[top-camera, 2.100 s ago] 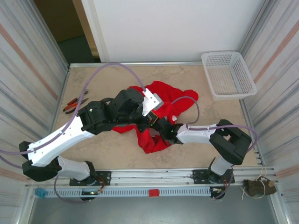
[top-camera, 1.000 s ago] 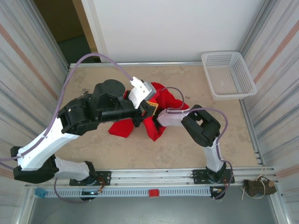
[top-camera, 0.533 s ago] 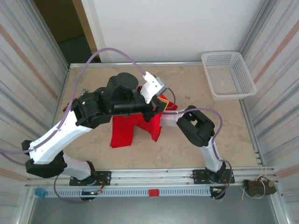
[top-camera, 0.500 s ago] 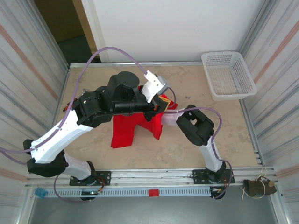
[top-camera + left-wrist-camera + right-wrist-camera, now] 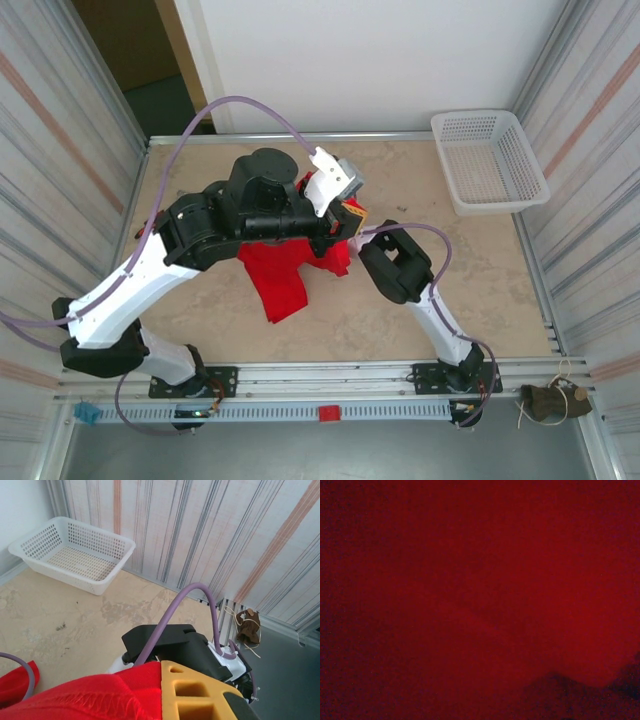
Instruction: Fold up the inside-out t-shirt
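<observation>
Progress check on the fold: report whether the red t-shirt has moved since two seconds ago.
Yes. The red t-shirt has bunched up and its right edge pulled away from the white basket.

Mottled beige surface (image 5: pixel 500 290), two things on it.
White mesh basket (image 5: pixel 490 160) at its far right corner; red inside-out t-shirt (image 5: pixel 283 285) draped onto its middle.

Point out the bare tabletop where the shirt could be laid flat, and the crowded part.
Widest bare table: right side, bordered by the right arm, the basket and the near rail. A smaller patch lies near-centre, between the t-shirt and the rail. Crowded: the middle, where both arms meet over the cloth.
</observation>
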Motion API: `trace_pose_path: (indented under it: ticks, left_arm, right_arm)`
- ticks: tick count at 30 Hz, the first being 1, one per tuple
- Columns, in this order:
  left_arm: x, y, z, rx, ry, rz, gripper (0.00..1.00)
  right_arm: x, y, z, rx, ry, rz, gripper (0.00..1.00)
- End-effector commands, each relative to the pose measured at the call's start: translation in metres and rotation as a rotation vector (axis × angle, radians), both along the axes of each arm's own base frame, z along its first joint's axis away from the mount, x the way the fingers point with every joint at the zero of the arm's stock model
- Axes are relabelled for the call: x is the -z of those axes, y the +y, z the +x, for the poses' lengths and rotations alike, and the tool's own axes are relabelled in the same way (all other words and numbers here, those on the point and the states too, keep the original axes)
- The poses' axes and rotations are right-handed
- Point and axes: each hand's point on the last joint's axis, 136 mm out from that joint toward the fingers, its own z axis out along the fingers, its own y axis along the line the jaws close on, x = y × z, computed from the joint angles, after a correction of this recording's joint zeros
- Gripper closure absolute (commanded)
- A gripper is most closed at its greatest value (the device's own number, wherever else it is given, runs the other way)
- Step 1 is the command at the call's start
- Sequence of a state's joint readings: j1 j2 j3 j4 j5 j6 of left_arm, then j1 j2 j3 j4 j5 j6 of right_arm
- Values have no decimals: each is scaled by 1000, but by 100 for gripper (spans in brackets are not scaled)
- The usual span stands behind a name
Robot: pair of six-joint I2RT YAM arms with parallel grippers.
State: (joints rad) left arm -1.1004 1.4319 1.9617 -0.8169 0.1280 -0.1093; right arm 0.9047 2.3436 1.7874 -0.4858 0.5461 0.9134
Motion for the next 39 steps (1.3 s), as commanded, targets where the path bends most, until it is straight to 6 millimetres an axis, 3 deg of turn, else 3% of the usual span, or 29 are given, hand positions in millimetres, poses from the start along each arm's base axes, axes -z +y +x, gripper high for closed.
trace_pose_path:
  ticks: [1,7,10,16,17,21,24,28,31,35,39]
  left_arm:
    - [-58,15,-18,41,-86,-178,100]
    - [-58,25,-11,-22,-97,-187,100]
    - [-58,34,-2,-79,-96,-213,100]
    - [-60,45,10,-149,-101,-235,100]
    - [-59,45,12,-154,-100,-234,100]
    - [-54,47,18,-182,-95,-224,100]
    - [-45,52,27,-236,-87,-207,100]
    - [-21,82,64,-421,-32,-169,100]
    - [12,118,103,-597,48,-160,100]
    - [69,182,155,-829,187,-180,100]
    - [119,223,186,-942,306,-195,100]
  right_arm:
    - [46,-35,-19,41,160,-149,13]
    - [56,-50,-20,102,225,-210,18]
    - [59,-53,-26,97,246,-203,39]
    - [65,-54,-39,63,257,-115,94]
    - [65,-53,-39,52,256,-104,100]
    - [56,-44,-38,-9,233,-56,100]
    - [38,-27,-33,-102,211,26,100]
    - [1,-5,-38,-268,178,127,100]
    - [-34,5,-48,-382,152,205,100]
    - [-87,10,-68,-516,107,292,100]
    - [-143,3,-82,-586,39,334,100]
